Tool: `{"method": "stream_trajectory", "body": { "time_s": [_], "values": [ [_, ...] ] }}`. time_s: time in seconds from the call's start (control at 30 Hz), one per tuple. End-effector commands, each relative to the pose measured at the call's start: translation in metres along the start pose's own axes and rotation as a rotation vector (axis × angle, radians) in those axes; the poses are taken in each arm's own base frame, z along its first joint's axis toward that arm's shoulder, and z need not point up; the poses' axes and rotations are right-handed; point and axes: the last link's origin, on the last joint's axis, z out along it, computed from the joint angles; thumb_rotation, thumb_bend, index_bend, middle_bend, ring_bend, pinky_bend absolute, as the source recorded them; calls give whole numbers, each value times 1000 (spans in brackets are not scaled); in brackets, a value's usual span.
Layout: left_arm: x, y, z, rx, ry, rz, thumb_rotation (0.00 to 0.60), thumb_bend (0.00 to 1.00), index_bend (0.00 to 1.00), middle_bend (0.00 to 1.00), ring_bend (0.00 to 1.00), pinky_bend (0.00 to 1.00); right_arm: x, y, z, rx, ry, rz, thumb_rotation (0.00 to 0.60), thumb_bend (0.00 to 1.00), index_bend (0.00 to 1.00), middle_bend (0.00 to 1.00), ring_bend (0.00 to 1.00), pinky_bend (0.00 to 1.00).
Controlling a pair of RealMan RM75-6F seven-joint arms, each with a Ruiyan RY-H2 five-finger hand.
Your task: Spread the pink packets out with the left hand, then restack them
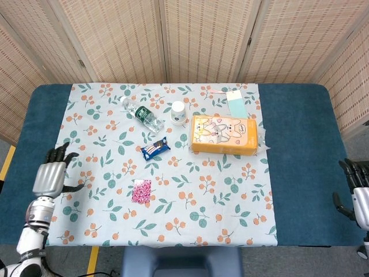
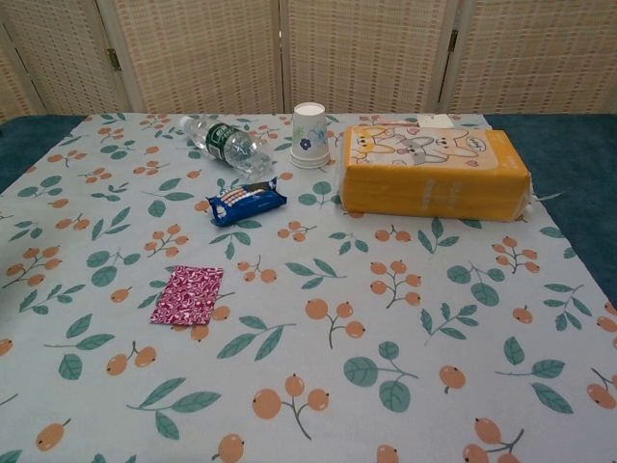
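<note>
The pink packets (image 1: 141, 191) lie flat in one neat stack on the floral cloth, seen in the chest view as the pink packets (image 2: 188, 294) toward the left front. My left hand (image 1: 49, 173) hovers far to their left, over the blue table edge, fingers apart and holding nothing. It is out of the chest view. My right hand (image 1: 358, 195) hangs at the far right edge of the head view, off the table, fingers loosely apart and empty.
A blue snack pack (image 1: 155, 149) lies behind the packets. Further back are a toppled water bottle (image 1: 142, 115), a paper cup (image 1: 179, 112), an orange tissue box (image 1: 224, 135) and a teal card (image 1: 236, 104). The floral cloth (image 1: 219, 196) covers the table's middle.
</note>
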Motion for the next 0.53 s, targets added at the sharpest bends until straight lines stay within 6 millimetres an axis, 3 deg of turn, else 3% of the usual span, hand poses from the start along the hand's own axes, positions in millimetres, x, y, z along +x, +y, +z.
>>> {"method": "stream_trajectory", "body": {
  "time_s": [0.03,0.23,0.53],
  "values": [
    [12,-33,-18,42,95,-3,600,156,266,44,0,0,1,-2,2,8,-10,13,600,481,0,71,0,0],
    [14,-54,-43,55,174,11,600,156,279,68,0,0,-1,-5,4,25,-29,32,600,481,1,77,0,0],
    [10,-60,-68,38,170,75,600,157,301,72,0,0,-1,-13,1,51,-20,25,600,481,14,83,4,0]
  ]
}}
